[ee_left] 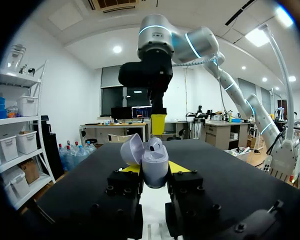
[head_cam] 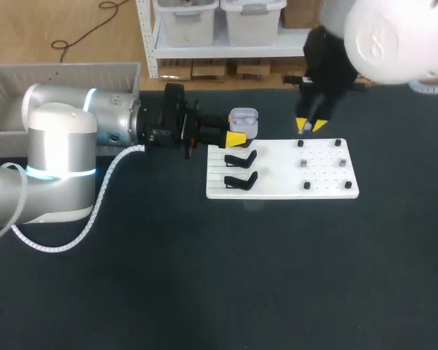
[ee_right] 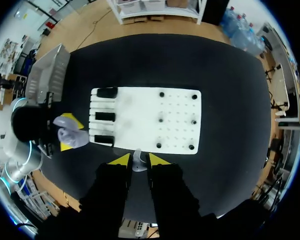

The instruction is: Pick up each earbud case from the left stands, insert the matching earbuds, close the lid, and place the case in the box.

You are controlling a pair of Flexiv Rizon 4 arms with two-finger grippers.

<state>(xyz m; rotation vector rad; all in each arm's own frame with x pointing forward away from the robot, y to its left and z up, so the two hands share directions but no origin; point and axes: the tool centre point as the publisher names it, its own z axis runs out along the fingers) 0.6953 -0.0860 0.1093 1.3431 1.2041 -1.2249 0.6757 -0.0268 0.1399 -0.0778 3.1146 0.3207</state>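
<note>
Left fingers [head_cam: 236, 138] clamp the open earbud case [head_cam: 244, 119] at the white board's [head_cam: 277, 176] far left corner; right fingers [ee_right: 121, 160] pinch an earbud [ee_right: 137, 162] over its far edge.

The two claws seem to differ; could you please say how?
The left claw lies level, shut on the open case; the right claw points down beside the board, shut on a small grey earbud. Both have yellow tips.
</note>
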